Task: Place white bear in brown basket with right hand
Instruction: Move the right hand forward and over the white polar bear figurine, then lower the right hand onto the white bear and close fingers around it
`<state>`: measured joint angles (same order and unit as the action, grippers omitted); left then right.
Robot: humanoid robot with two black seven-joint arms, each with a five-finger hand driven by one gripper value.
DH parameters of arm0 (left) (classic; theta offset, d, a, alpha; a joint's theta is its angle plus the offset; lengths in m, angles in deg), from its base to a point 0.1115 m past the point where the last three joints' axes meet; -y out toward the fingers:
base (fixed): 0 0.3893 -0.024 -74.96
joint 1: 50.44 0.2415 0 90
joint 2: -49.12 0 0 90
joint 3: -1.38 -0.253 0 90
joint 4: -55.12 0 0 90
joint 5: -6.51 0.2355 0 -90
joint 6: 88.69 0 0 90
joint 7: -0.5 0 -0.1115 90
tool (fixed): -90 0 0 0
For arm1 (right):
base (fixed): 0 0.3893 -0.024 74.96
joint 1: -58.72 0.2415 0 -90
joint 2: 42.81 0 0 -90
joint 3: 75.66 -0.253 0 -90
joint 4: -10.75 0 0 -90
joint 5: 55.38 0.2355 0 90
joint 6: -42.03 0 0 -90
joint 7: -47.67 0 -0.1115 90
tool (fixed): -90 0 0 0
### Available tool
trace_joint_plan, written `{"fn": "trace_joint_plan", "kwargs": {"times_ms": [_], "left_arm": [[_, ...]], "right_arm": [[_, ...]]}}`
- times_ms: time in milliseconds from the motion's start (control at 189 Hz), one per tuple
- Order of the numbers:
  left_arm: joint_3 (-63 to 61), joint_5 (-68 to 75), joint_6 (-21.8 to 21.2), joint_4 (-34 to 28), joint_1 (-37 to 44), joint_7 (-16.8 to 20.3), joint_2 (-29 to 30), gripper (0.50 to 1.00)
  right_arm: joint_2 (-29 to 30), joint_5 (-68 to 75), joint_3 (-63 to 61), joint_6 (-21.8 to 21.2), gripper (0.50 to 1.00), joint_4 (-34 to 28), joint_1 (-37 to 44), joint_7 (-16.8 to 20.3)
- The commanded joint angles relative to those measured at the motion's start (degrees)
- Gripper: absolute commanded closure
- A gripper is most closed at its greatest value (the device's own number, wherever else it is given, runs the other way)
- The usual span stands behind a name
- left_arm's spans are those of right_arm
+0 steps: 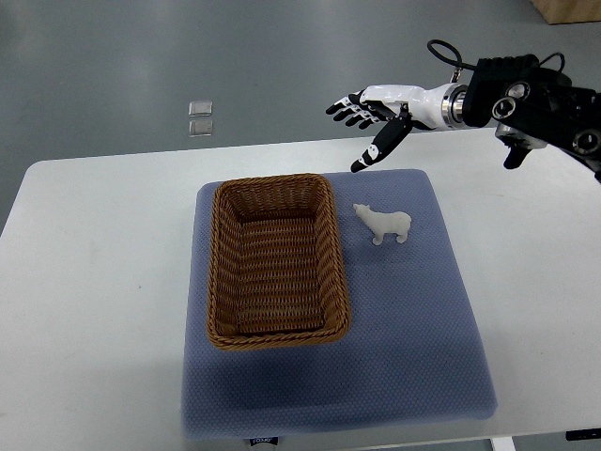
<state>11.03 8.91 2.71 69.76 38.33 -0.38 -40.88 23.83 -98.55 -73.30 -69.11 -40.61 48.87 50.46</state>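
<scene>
A: What is at the left side?

B: A white table (84,282) carries a blue mat (413,348). On the mat's left half lies the brown basket (276,260), rectangular, woven, with nothing inside.

A: And where is the white bear (384,224)?

B: It stands on the mat just beside the basket, at 3 o'clock from the basket's upper right corner, not touching it. Its head points to the basket.

A: Is the right hand (368,115) holding it?

B: No. The hand hovers at 12 o'clock from the bear, well apart, over the table's far edge. Its fingers (349,109) are spread wide and hold nothing; the thumb (380,147) points down toward the mat. Only 1 arm is visible.
</scene>
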Motion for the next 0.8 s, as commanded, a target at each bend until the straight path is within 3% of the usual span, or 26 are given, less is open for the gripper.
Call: {"fn": "trace_joint_plan", "kwargs": {"times_ms": [0, 243, 376, 381, 397, 794], "left_arm": [[-0.1, 0.0, 0.0, 0.2, 0.0, 0.0, 0.0, 0.5], [0.0, 0.0, 0.0, 0.3, 0.0, 0.0, 0.0, 0.5], [0.0, 0.0, 0.0, 0.2, 0.0, 0.0, 0.0, 0.5], [0.0, 0.0, 0.0, 0.2, 0.0, 0.0, 0.0, 0.5], [0.0, 0.0, 0.0, 0.2, 0.0, 0.0, 0.0, 0.5], [0.0, 0.0, 0.0, 0.1, 0.0, 0.0, 0.0, 0.5]], "right_arm": [[0.2, 0.1, 9.3, -3.1, 0.572, -2.1, 8.4, 4.9], [3.0, 0.6, 13.8, -3.6, 0.572, -6.0, 12.0, 10.0], [4.0, 0.3, 15.0, -1.0, 0.574, -6.0, 10.7, 10.1], [4.5, 0.1, 15.4, 1.0, 0.574, -6.0, 9.7, 10.1], [4.6, -0.1, 15.7, 1.5, 0.576, -6.0, 9.4, 10.1], [6.5, -1.2, 17.2, 6.3, 0.583, -5.1, 2.4, 10.0]]}}
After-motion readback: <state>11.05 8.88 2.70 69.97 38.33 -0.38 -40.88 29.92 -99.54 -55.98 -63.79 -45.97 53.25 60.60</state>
